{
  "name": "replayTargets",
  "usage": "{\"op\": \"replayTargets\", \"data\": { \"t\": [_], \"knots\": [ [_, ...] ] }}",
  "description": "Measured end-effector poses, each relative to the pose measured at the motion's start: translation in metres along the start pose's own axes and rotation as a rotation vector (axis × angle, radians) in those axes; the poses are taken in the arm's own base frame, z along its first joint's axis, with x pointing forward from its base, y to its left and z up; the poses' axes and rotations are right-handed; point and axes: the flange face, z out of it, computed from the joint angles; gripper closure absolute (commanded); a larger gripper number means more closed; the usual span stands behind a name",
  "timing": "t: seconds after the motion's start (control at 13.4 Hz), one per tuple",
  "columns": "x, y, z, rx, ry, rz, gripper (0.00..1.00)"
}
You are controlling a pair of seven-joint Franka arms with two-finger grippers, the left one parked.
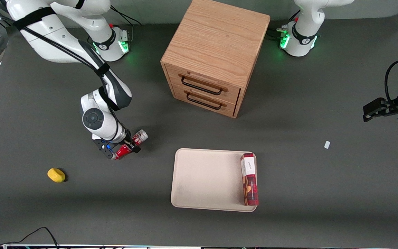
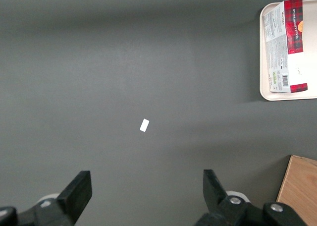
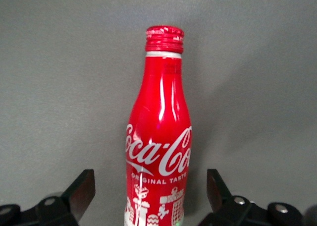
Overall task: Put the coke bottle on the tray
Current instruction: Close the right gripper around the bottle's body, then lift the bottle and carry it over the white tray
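Observation:
The coke bottle [image 1: 140, 136] lies on its side on the dark table, toward the working arm's end. Its silver base end points toward the cabinet and its red neck points toward the front camera. In the right wrist view the bottle [image 3: 159, 137] shows its white script and red cap. My gripper [image 1: 129, 146] is lowered over the bottle's middle. Its fingers [image 3: 81, 189] stand open on either side of the body, with a gap on each side. The beige tray [image 1: 206, 180] lies flat beside it, toward the middle of the table, and also shows in the left wrist view [image 2: 264, 52].
A red-and-white box [image 1: 249, 180] lies in the tray along one short side. A wooden drawer cabinet [image 1: 216, 55] stands farther from the front camera. A yellow object [image 1: 56, 175] lies near the bottle. A small white scrap [image 1: 327, 144] lies toward the parked arm's end.

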Motion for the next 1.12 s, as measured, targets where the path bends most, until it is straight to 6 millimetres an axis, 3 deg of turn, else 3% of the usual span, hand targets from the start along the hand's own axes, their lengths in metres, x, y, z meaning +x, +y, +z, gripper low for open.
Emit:
{"op": "replayTargets", "data": {
  "t": [0.15,0.37,0.45,0.82,0.97,1.12],
  "knots": [
    [0.001,0.0,0.006,0.006,-0.003,0.003,0.25],
    [0.002,0.0,0.011,0.012,-0.005,0.006,0.27],
    [0.002,0.0,0.013,0.014,-0.006,0.007,0.34],
    [0.004,-0.001,0.019,0.019,-0.003,0.004,0.87],
    [0.008,-0.005,0.013,0.032,0.007,0.002,0.89],
    [0.015,-0.019,-0.006,0.041,0.021,-0.002,0.89]
  ]
}}
